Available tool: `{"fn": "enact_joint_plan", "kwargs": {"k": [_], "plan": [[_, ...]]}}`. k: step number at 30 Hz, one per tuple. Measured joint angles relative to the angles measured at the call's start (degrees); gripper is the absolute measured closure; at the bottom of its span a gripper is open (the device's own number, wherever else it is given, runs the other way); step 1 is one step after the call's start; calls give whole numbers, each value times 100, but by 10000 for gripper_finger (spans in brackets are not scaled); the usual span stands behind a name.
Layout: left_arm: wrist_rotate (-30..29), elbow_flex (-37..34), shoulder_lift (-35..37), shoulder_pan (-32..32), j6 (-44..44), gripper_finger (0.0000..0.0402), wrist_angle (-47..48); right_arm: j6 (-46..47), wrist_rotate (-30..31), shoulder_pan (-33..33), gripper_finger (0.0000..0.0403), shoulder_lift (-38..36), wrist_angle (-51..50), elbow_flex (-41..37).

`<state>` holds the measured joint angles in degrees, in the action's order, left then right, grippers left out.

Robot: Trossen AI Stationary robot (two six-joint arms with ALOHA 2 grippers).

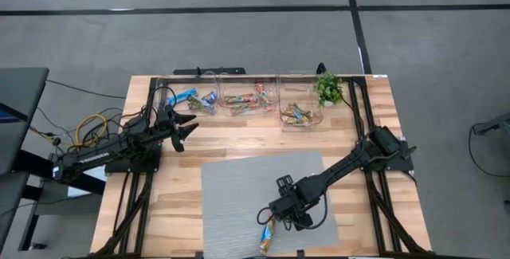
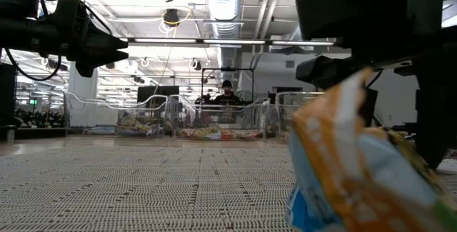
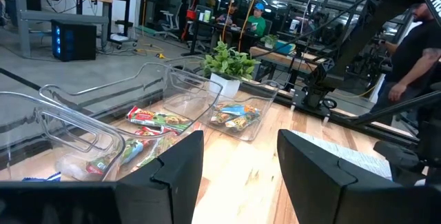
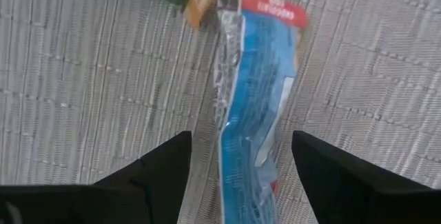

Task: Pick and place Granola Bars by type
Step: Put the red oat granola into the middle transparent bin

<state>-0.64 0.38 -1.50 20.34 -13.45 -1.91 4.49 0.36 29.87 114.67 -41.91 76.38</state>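
right gripper (image 1: 275,217) low over the grey mat (image 1: 239,187), fingers (image 4: 151,172) spread either side of a blue-orange granola bar (image 4: 251,107) lying near the surface's front edge. pick step; next: close, lift, carry to the matching clear bin (image 1: 301,109). left gripper (image 1: 185,129) waits by the bins, fingers spread, empty.

A wooden table (image 1: 239,143) is seen from above, with black rails set along its left and right sides. A grey woven mat (image 1: 239,191) is laid on its near middle. Two wrapped bars are laid on the mat's near edge. Along the far edge three clear bins (image 1: 249,100) are lined up side by side, with bars inside each. A small potted plant (image 1: 328,88) is placed just beside the rightmost bin.
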Motion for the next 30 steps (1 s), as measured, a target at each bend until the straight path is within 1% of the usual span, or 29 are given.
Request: {"fn": "enact_joint_plan", "kwargs": {"k": [2, 5, 12, 16, 21, 27, 30], "plan": [[1, 0, 0, 0, 0, 223, 0, 2, 20, 0, 167, 0, 91, 0], [-1, 0, 0, 0, 0, 223, 0, 1, 242, -7, 194, 0, 143, 0], [-1, 0, 0, 0, 0, 223, 0, 2, 296, -50, 289, -1, 145, 0], [-1, 0, 0, 0, 0, 223, 0, 2, 278, -79, 330, -2, 146, 0], [0, 0, 0, 0, 0, 223, 0, 137, 257, -158, 351, -2, 159, 0], [-1, 0, 0, 0, 0, 223, 0, 597, 258, -355, 354, -112, 233, 0], [0, 0, 1, 0, 0, 223, 0, 605, 258, -480, 354, -294, 339, 0]]}}
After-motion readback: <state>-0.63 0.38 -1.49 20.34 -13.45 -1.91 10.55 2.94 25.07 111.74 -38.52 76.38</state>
